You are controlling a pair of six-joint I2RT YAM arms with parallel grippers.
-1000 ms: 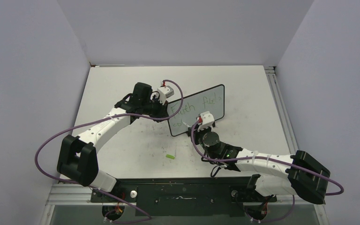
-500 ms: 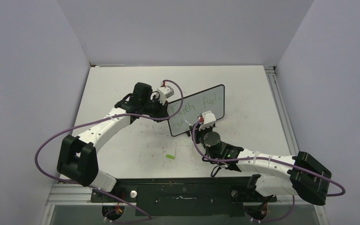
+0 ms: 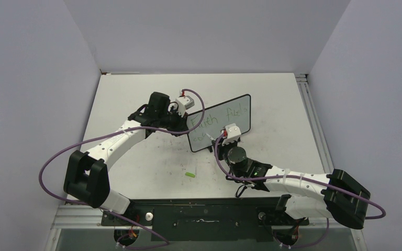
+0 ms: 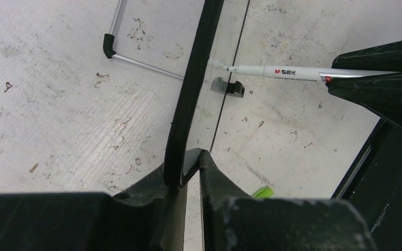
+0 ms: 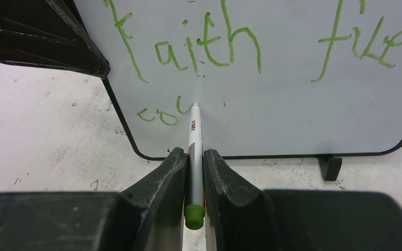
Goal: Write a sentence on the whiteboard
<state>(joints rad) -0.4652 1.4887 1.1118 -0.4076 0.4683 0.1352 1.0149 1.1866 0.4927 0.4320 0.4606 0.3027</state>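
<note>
**Marker on the board, second line begun**

On the scuffed table (image 3: 136,94) the whiteboard (image 3: 239,121) stands upright, its left edge pinched in the left gripper (image 4: 188,162). The sentence (image 5: 209,47) reads "Faith fuel…" above "cou". The right gripper (image 5: 194,154) clamps a white marker (image 5: 194,130), its tip against the board.

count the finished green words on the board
2: "faith" upper left on the board, "fuels" upper right, partly cut off. Below, "cou" is only started at the pen tip.
</note>
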